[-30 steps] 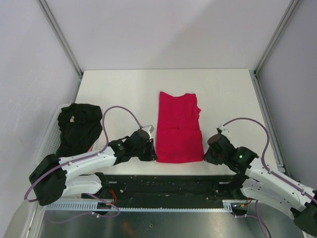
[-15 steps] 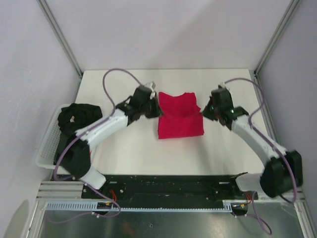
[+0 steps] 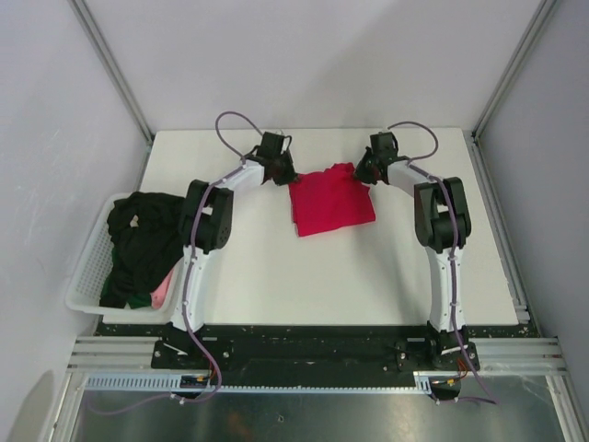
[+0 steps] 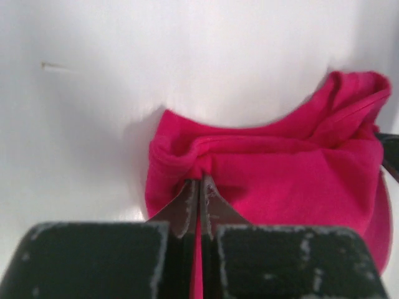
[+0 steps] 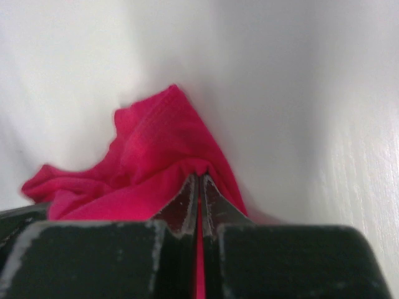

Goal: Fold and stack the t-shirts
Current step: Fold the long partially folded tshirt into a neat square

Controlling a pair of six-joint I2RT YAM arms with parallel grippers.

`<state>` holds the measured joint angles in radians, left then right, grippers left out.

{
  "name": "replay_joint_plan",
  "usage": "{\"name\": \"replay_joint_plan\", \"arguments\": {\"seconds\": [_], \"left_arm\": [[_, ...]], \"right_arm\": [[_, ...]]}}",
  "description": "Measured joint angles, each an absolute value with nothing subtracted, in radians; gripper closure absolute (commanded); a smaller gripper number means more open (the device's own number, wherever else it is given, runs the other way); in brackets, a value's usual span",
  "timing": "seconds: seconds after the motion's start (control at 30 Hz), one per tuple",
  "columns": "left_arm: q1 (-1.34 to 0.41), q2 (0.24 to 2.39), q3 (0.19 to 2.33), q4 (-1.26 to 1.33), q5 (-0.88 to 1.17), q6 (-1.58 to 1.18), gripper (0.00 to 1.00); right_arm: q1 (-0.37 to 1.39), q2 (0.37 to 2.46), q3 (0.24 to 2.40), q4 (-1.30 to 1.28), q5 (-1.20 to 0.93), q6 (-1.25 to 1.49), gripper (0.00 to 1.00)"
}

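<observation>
The crimson-red t-shirt lies folded over on the white table, its near half doubled back toward the far side. My left gripper is shut on its far left corner; the left wrist view shows red cloth pinched between the jaws. My right gripper is shut on its far right corner, with red cloth between its jaws. Both arms are stretched far out. The black t-shirt is heaped in the white basket, with a pale pink t-shirt peeking out under it.
The white lattice basket stands off the table's left edge. Metal frame posts rise at the back corners. Grey walls close in the far side and both flanks of the white table.
Both grippers carried the red shirt's near edge from the front of the table to the far side, folding the shirt in half. The arms went from bent near their bases to stretched out.
</observation>
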<state>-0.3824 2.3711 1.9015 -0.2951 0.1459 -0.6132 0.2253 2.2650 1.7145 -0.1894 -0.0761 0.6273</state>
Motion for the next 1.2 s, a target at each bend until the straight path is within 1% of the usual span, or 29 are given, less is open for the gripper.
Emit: {"name": "replay_joint_plan", "arguments": {"seconds": [0.07,0.17,0.23,0.33,0.47,0.67,0.8,0.9,1.03,1.1,1.2], "left_arm": [[-0.366,2.410,1.909,-0.284,0.171,-0.624,1.00],[-0.360,2.409,1.912,-0.286,0.169,-0.625,1.00],[-0.363,2.408,1.898,-0.278,0.171,-0.627,1.00],[-0.371,2.372,1.835,-0.250,0.171,-0.626,1.00],[-0.404,2.251,1.648,-0.229,0.167,-0.626,1.00],[-0.514,1.972,1.253,-0.191,0.149,-0.632,1.00],[-0.581,1.782,1.042,-0.180,0.134,-0.651,1.00],[-0.591,1.659,0.944,-0.176,0.125,-0.664,1.00],[-0.588,1.549,0.881,-0.165,0.105,-0.674,1.00],[-0.588,1.517,0.869,-0.164,0.099,-0.674,1.00],[-0.578,1.496,0.863,-0.159,0.097,-0.674,1.00]], "right_arm": [[0.224,2.308,1.731,-0.175,-0.098,0.639,1.00],[0.223,2.306,1.724,-0.171,-0.096,0.638,1.00],[0.222,2.291,1.684,-0.135,-0.097,0.651,1.00],[0.220,2.209,1.543,-0.083,-0.100,0.675,1.00],[0.223,2.067,1.342,-0.077,-0.103,0.703,1.00],[0.258,1.763,0.973,-0.113,-0.078,0.733,1.00],[0.303,1.583,0.820,-0.184,-0.043,0.745,1.00],[0.347,1.466,0.776,-0.252,0.004,0.751,1.00],[0.385,1.362,0.774,-0.272,0.049,0.753,0.99],[0.388,1.341,0.777,-0.271,0.064,0.752,0.99],[0.387,1.362,0.800,-0.270,0.073,0.750,0.99]]}}
